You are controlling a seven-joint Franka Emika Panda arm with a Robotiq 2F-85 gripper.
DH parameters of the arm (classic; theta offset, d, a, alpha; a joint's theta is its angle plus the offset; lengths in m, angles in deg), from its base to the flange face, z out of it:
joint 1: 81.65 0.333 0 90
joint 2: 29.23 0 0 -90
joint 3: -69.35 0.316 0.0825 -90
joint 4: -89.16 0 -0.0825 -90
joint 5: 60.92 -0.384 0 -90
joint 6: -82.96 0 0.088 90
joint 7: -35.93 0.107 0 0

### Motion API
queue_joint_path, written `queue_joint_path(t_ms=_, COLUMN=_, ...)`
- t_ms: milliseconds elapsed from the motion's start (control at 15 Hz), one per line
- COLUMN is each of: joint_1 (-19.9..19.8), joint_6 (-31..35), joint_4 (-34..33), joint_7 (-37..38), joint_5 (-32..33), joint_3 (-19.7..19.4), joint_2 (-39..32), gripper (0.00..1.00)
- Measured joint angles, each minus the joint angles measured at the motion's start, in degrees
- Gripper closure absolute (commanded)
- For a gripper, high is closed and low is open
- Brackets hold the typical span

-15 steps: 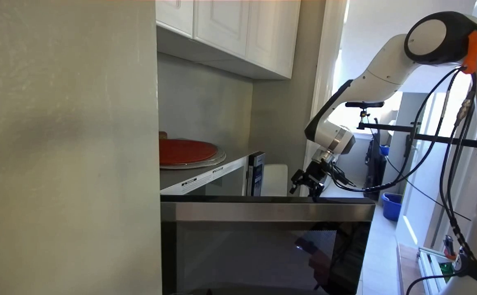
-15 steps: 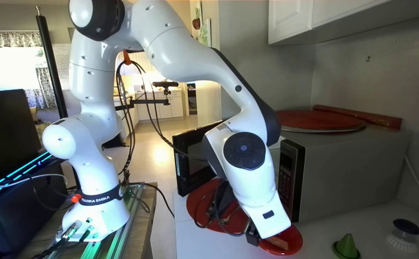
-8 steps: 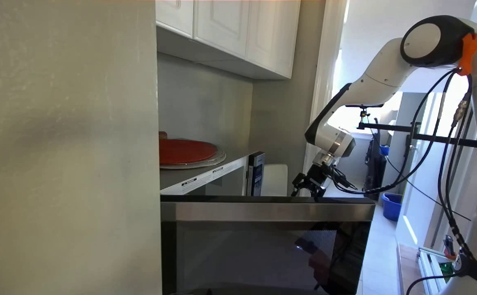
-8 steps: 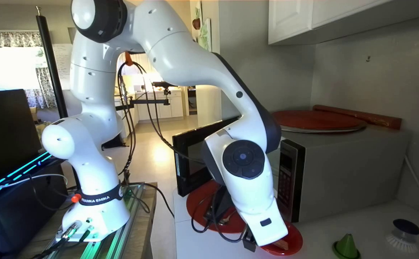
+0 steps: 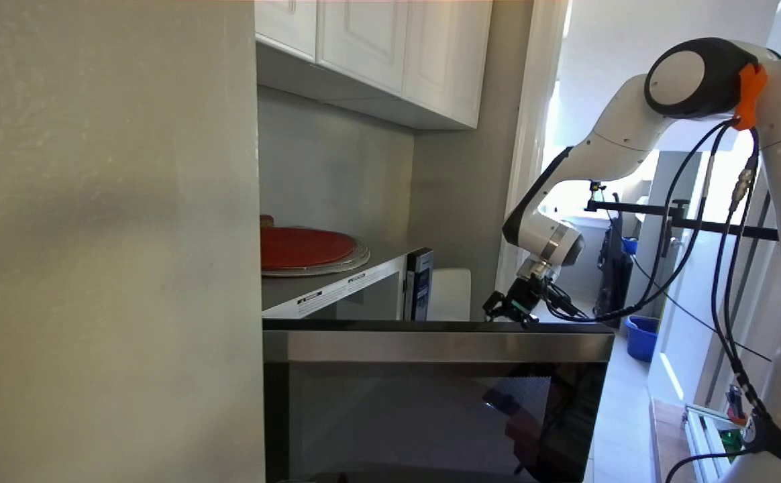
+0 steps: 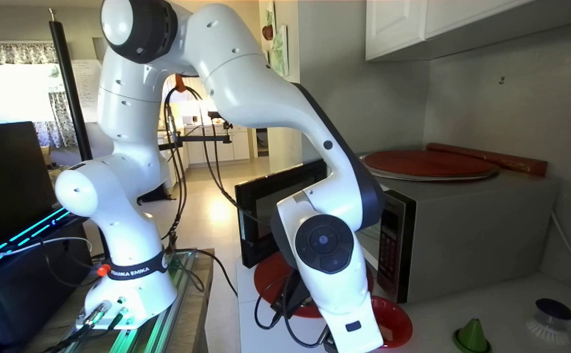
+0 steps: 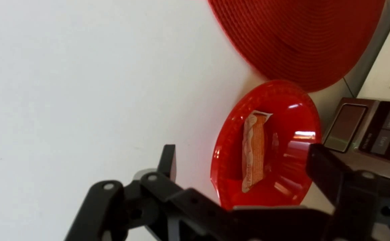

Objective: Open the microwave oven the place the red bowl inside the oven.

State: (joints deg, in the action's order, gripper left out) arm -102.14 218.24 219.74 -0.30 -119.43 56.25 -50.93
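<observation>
The microwave oven [image 6: 481,235] stands on the counter with its dark glass door [image 5: 431,416] swung wide open; the door also shows in an exterior view [image 6: 248,225]. The red bowl [image 7: 285,124] sits on the counter in front of the control panel, with an orange packet [image 7: 254,150] lying in it. It also shows in an exterior view [image 6: 396,318], partly behind the arm. My gripper [image 7: 242,147] is open and empty above the bowl. In the wrist view one finger is left of the bowl, the other overlaps its right rim; contact cannot be told.
A round red woven mat [image 7: 302,40] lies beside the bowl. Red round mats [image 6: 428,164] lie on top of the microwave. A green cone [image 6: 473,336] and a scrub brush [image 6: 550,318] stand on the counter. White cupboards [image 5: 370,54] hang above.
The arm has come lower and its wrist has swung, shifting down and left in an exterior view, covering more of the packet in the bowl. The bowl and the open door have not moved.
</observation>
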Motion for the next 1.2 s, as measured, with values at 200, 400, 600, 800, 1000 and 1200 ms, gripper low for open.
queue_joint_path(t_ms=200, joint_1=-0.5, joint_6=-0.2, joint_4=-1.1, joint_7=-0.6, joint_5=-2.2, joint_3=0.9, joint_2=-1.8, gripper=0.2)
queue_joint_path(t_ms=400, joint_1=-0.6, joint_6=-0.6, joint_4=-2.6, joint_7=-1.4, joint_5=-4.4, joint_3=1.8, joint_2=-3.3, gripper=0.27)
queue_joint_path(t_ms=600, joint_1=-0.7, joint_6=-0.9, joint_4=-4.1, joint_7=-2.1, joint_5=-5.8, joint_3=2.2, joint_2=-4.7, gripper=0.24)
queue_joint_path(t_ms=800, joint_1=-0.7, joint_6=-1.1, joint_4=-5.3, joint_7=-2.8, joint_5=-6.8, joint_3=2.4, joint_2=-6.0, gripper=0.23)
queue_joint_path(t_ms=1000, joint_1=-0.9, joint_6=-1.6, joint_4=-5.9, joint_7=-3.2, joint_5=-6.9, joint_3=2.5, joint_2=-6.9, gripper=0.27)
queue_joint_path(t_ms=1200, joint_1=-1.1, joint_6=-2.6, joint_4=-6.4, joint_7=-3.8, joint_5=-7.6, joint_3=2.6, joint_2=-7.4, gripper=0.3)
